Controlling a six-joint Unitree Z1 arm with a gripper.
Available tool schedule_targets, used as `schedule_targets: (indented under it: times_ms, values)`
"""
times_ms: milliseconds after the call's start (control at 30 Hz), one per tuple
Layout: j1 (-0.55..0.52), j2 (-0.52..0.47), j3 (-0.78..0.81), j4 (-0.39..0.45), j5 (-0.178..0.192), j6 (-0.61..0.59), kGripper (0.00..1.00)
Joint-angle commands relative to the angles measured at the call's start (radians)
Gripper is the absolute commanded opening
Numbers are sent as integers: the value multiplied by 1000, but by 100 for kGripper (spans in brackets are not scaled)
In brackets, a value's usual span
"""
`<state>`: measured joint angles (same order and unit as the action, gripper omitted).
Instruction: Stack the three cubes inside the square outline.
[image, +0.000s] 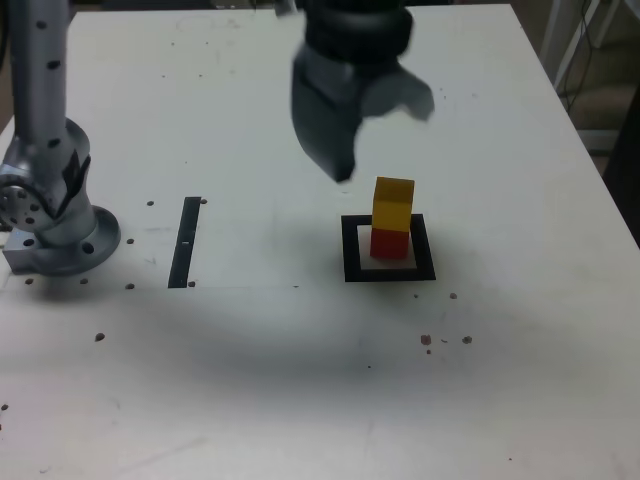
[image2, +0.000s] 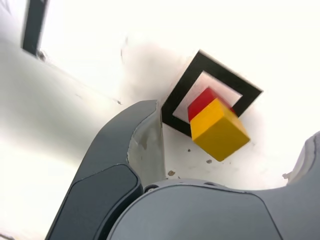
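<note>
the small matte yellow cube (image: 394, 202) sits on top of the small matte red cube (image: 390, 243), slightly askew so their edges do not line up, and the red one stands on the pale cream centre of the flat thick black square outline (image: 350, 250) on the white table (image: 250, 380). no green cube shows in either view. the dark grey gripper (image: 385, 135) hangs above and toward the exterior view's left of the stack, its jaws spread wide and holding nothing, clear of the yellow cube. a thin black straight strip (image: 186, 241) lies well apart toward the exterior view's left, near the arm's silver base (image: 55, 215). small dark specks (image: 445, 342) dot the table near the outline.
</note>
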<state>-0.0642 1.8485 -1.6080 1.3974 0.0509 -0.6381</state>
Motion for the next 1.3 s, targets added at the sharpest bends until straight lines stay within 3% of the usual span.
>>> schedule_targets:
  times_ms: [0,400,567,733,933,1100,1267]
  values:
    - [19,-22,1,9,16,41,100]
    - [251,-19,-14,3,101,513,99]
    - [396,18,-29,6,107,755,100]
    - [482,60,-46,-2,126,866,99]
    - [534,113,-107,-10,148,899,99]
    - [552,170,-186,-6,146,788,99]
    - [572,239,-255,17,116,680,98]
